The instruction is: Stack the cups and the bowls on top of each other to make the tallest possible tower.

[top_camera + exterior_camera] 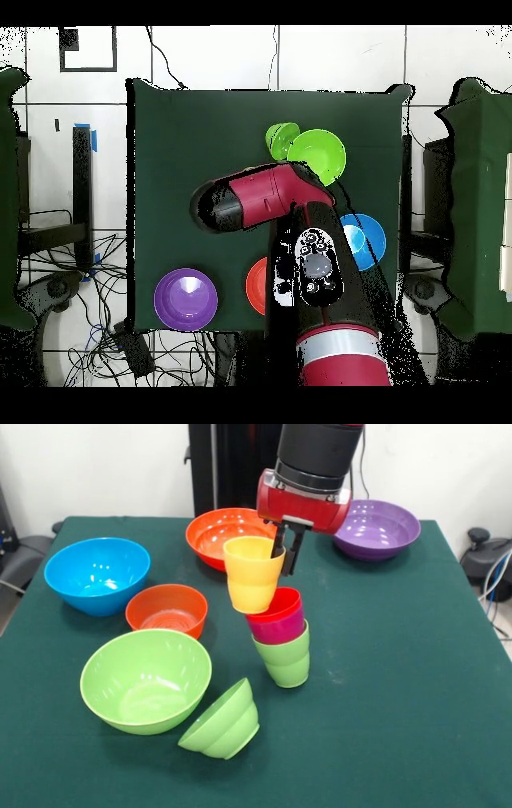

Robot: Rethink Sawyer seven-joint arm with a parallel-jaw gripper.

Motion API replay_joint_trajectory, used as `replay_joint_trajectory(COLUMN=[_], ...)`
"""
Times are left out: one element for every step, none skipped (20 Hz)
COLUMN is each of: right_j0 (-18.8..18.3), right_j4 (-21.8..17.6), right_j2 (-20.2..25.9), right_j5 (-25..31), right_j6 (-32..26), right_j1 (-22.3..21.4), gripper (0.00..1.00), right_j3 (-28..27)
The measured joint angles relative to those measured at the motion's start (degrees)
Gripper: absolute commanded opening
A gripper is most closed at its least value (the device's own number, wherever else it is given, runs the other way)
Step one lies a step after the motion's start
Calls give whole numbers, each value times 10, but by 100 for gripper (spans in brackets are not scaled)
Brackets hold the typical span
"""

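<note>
Front view, gripper (288, 544) clamped on yellow cup's (252, 574) rim, tilted over red, purple and green cups (282, 638), no legible writing on anything.

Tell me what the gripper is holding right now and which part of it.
The gripper holds the yellow cup by its rim on the right side, one finger inside and one outside, tilted above the stacked cups.

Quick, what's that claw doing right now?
Gripper: closed on the rim of the yellow cup, held tilted above the stacked cups.
</note>
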Motion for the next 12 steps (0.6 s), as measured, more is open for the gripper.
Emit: replay_joint_trajectory(right_j0=[0, 0, 0, 0, 0, 0, 0, 0, 0, 0, 0, 0], right_j4=[2, 3, 4, 5, 6, 6, 7, 7, 8, 10, 11, 12], right_j2=[0, 0, 0, 0, 0, 0, 0, 0, 0, 0, -1, -1], right_j5=[0, 0, 0, 0, 0, 0, 0, 0, 0, 0, 0, 0], right_j6=[0, 0, 0, 0, 0, 0, 0, 0, 0, 0, 0, 0], right_j1=[0, 0, 0, 0, 0, 0, 0, 0, 0, 0, 0, 0], gripper=[0, 0, 0, 0, 0, 0, 0, 0, 0, 0, 0, 0], right_j3=[1, 1, 2, 2, 2, 3, 3, 4, 4, 5, 6, 6])
